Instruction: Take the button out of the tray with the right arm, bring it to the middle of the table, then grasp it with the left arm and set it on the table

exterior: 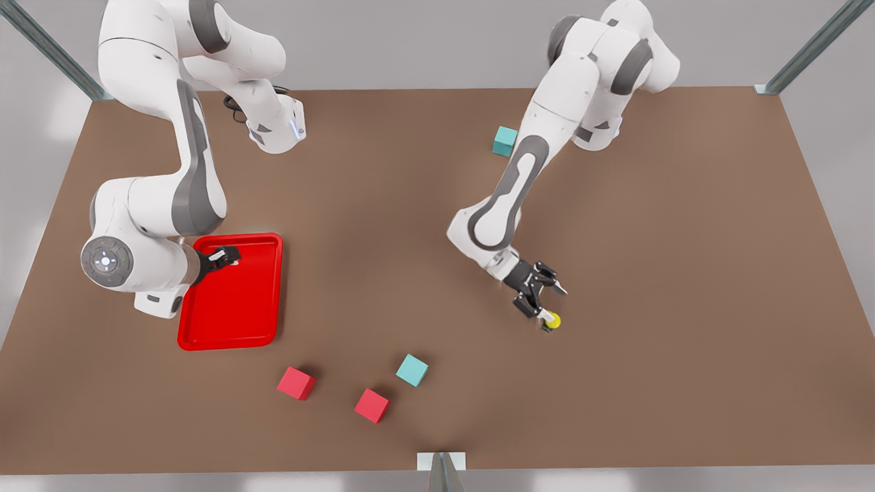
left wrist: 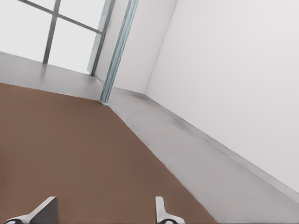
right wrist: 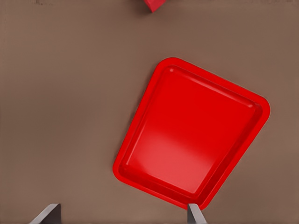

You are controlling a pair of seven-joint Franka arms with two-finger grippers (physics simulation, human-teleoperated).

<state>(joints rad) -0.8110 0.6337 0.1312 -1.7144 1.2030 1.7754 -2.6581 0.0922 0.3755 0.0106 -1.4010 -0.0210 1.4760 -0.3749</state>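
Observation:
The button [exterior: 552,320], yellow cap on a small dark body, sits low on the brown table [exterior: 683,273] right of centre in the front view. My left gripper [exterior: 551,303] is tilted over it, and one fingertip is right beside it. In the left wrist view the left gripper [left wrist: 103,215] is open with nothing between its fingers. The red tray [exterior: 236,301] lies at the front view's left with nothing in it. My right gripper [exterior: 224,257] hangs open above its far end. From the right wrist view, the right gripper [right wrist: 120,215] looks down on the tray [right wrist: 191,133].
Two red cubes [exterior: 296,383] [exterior: 372,405] and a teal cube [exterior: 412,370] lie near the table's front edge. Another teal cube [exterior: 505,141] sits at the back beside the left arm. A red cube corner [right wrist: 156,4] shows past the tray.

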